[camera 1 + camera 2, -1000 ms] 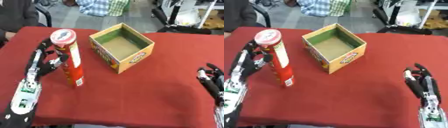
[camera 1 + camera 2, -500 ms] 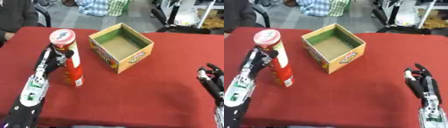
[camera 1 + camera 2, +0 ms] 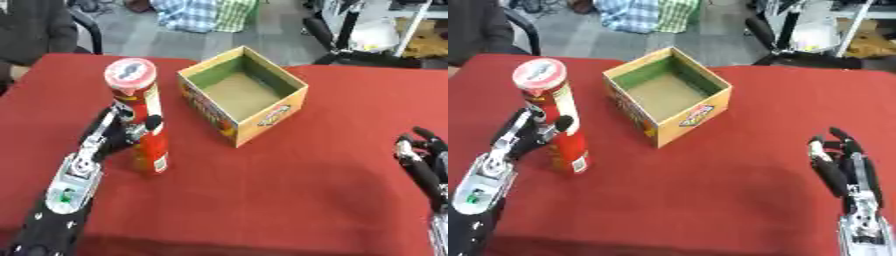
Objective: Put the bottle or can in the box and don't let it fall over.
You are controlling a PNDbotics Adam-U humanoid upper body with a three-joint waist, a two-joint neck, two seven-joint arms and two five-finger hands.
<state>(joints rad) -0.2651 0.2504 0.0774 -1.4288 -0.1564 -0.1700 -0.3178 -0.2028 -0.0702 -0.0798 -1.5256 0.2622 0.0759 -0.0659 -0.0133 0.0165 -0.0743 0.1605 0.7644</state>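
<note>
A tall red can [image 3: 143, 120] with a white lid stands upright on the red table [image 3: 289, 195], left of an open cardboard box [image 3: 243, 95] with a green inside. My left hand [image 3: 118, 133] comes in from the lower left and its fingers and thumb curl round the can's middle. The box holds nothing that I can see. My right hand [image 3: 847, 167] rests at the lower right, fingers up and relaxed, far from both the can and the box.
The table's far edge runs just behind the box. Beyond it stand a black chair [image 3: 86, 29], a seated person's dark sleeve [image 3: 31, 25] at the far left and some black stands [image 3: 350, 30] at the far right.
My left hand has moved in from beside the can and closed round its middle. The can still stands upright in the same spot. The right hand has not moved.
</note>
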